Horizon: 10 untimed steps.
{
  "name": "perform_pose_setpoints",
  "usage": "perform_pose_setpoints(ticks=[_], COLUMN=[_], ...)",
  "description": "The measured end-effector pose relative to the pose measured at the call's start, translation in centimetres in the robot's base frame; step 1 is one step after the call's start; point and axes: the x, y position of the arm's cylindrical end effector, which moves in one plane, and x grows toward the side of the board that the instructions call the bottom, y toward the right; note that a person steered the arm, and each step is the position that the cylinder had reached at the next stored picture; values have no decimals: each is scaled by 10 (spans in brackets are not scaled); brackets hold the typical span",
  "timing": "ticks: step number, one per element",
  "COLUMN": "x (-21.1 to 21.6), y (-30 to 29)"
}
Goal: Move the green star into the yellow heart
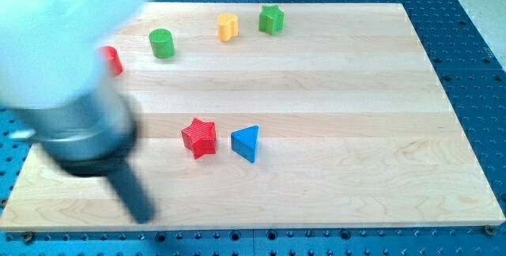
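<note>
The green star [271,20] sits near the view's top, just right of the yellow heart [228,27], with a small gap between them. My arm is a large blurred shape over the view's left. Its dark rod runs down to my tip [145,218] near the board's bottom edge at the left, far below and left of both blocks.
A green cylinder [161,43] stands left of the yellow heart. A red block [111,60], partly hidden by the arm, lies further left. A red star [198,137] and a blue triangle [246,142] sit side by side at mid board. The wooden board [356,129] lies on a blue perforated table.
</note>
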Motion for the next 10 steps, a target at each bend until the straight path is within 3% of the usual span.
perform_pose_setpoints(ticks=[2,3,4,5,7,8,10], x=[-39,-126,-228,-307,-361,-367,-337], y=[201,271,301,285,197,132,105])
